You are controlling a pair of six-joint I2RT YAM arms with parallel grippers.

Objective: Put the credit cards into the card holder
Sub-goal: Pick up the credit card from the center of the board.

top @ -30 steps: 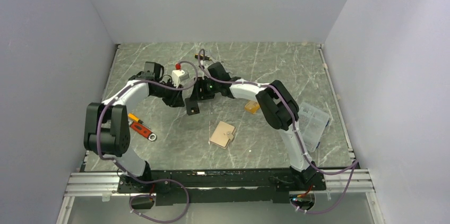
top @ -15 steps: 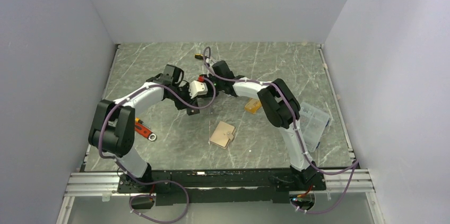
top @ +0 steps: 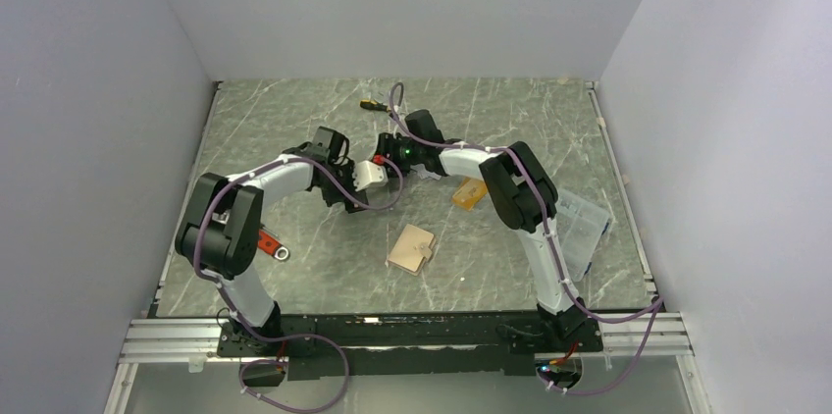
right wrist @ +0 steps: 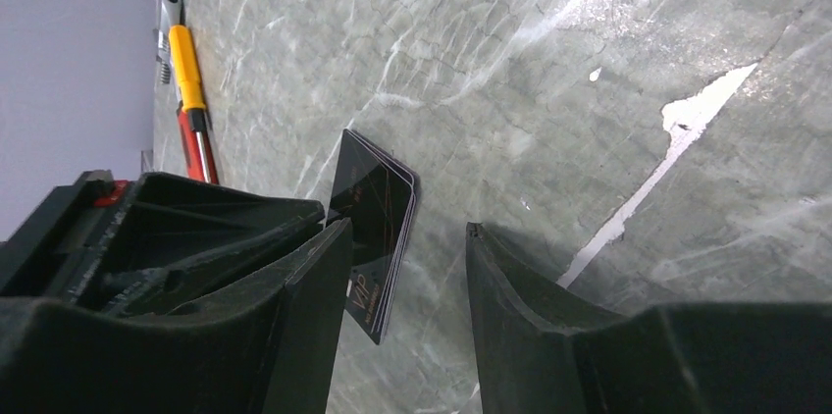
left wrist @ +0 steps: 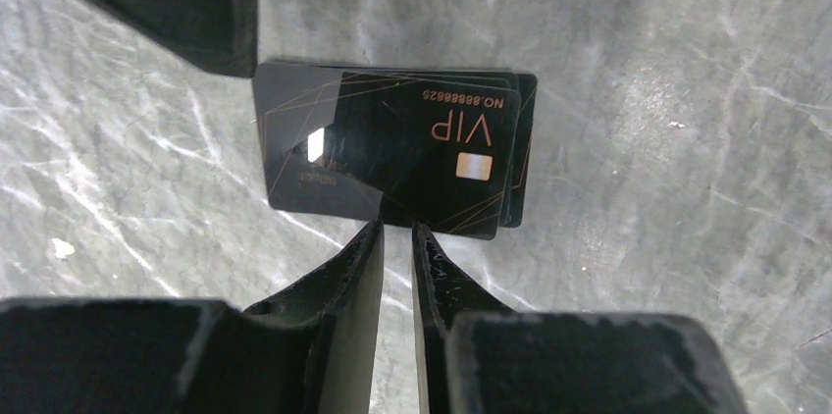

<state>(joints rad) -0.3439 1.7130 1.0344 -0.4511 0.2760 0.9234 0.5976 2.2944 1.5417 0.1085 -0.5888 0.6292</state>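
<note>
Grey-green marble table (top: 510, 120) with pale veins, blank white walls on three sides, and both arms reach in to meet near the middle. The left wrist camera looks straight down on the black cards (left wrist: 392, 149). It's a small stack, glossy black, with thin gold lines across the face. "VIP" is printed in gold, with a number line beside it and a small gold chip square, all upside down from this angle. A second dark edge peeks out along one short side, so it's more than one card.

The left gripper (left wrist: 396, 230) has its jaws drawn almost together, just a narrow slit with marble showing through. Its tips sit right at the stack's near long edge. Nothing is between them, and I can't tell if they actually touch the cards.

From the right wrist the stack looks slanted and narrow, its layered edges visible, and I can't say whether it lies fully flat. The right gripper (right wrist: 404, 228) stands roughly half open and empty, just beside the cards. A yellow-and-red hand tool (right wrist: 186, 71) lies further off.

The card holder (top: 412, 248), tan and folded shut with its tab showing, sits nearer the bases, well apart from both grippers. The orange card (top: 469, 192) lies by the right forearm. A clear plastic box (top: 581, 228) sits out to the right.
</note>
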